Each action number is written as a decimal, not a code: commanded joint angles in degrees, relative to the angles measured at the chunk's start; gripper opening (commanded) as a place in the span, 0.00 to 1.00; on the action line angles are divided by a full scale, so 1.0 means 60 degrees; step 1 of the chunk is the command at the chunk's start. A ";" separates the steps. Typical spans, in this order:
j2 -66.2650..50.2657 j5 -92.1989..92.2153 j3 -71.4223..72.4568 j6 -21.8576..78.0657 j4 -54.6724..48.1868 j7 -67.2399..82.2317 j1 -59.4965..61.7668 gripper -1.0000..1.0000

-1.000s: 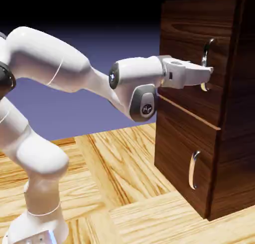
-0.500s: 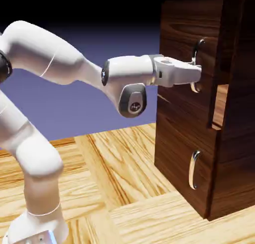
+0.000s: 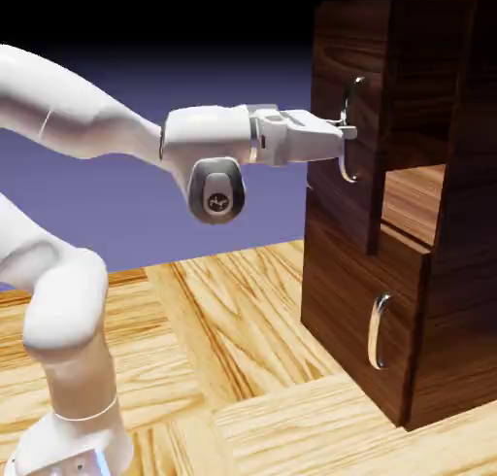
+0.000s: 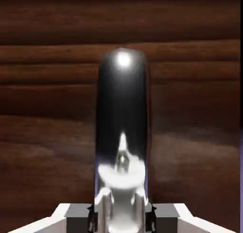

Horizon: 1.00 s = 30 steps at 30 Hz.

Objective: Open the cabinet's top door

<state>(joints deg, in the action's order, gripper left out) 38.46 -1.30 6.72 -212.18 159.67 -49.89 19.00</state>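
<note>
The white robot arm's gripper (image 3: 346, 132) was clamped on the curved silver handle (image 3: 349, 158) of the cabinet's top door (image 3: 347, 197), which stood partly open above the closed lower door (image 3: 361, 319). The compartment's dim interior (image 3: 417, 197) appeared bare wood.

A honey-toned wood counter (image 3: 243, 387), its broad panels laid with grain running in differing directions, spreads beneath a plain blue-violet backdrop (image 3: 233, 241) that darkens to black at the top of the exterior view. In the hand view, a blue-violet sliver lines the right edge.
</note>
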 commanded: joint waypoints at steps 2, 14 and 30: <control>0.0040 -0.0802 0.0227 -0.0020 -0.0038 -0.0820 0.0587 0.00; 0.0710 -0.5155 0.1792 -0.0448 -0.0261 -0.5800 0.4288 0.00; 0.6010 -0.5606 0.2446 0.4094 0.1397 -0.8408 0.3515 0.00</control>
<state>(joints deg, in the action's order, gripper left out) 74.53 -35.02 21.36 -187.67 168.02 -100.37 40.09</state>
